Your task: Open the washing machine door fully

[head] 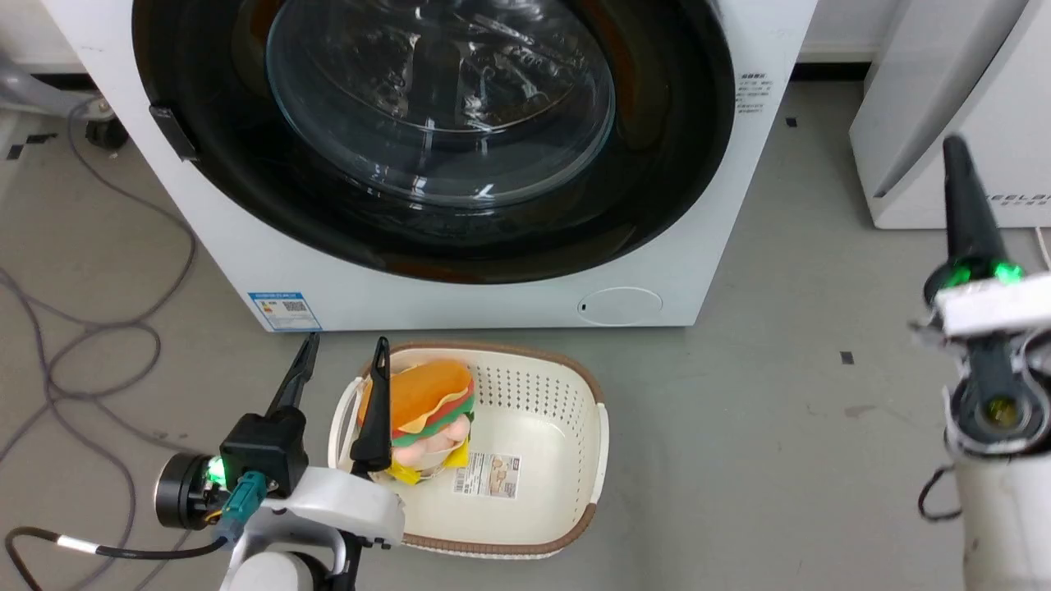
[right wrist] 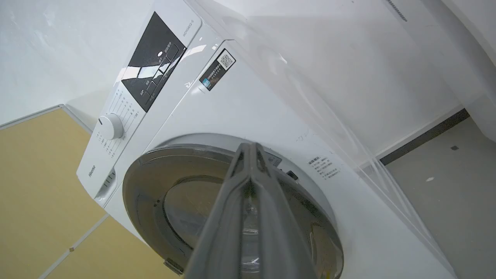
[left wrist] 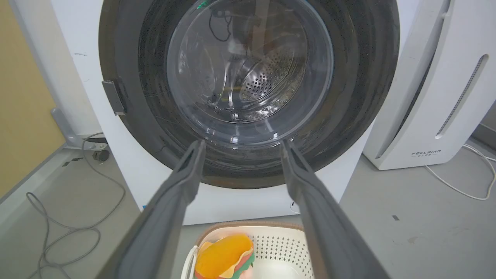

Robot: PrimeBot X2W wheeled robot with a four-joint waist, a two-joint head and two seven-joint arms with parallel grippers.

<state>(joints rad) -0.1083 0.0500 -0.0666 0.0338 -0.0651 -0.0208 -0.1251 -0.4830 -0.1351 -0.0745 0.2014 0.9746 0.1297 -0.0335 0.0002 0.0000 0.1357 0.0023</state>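
Since the washing machine door (head: 435,123) fills the upper centre of the head view and stands ajar on its right side, opening has begun; glare on the black rim blurs the seam. Its small hinge (head: 174,131) sits at upper left of the frame. The left claw (head: 346,339), fingers spread and empty, hovers at lower left over the rim of a basket (head: 587,386) holding a plush burger (head: 431,394), well apart from the door. The right claw (head: 954,152), fingers pressed together on nothing, points up at the right edge. I judge this the approach step: next, a claw must reach the latch side, hook the rim and swing it wide.
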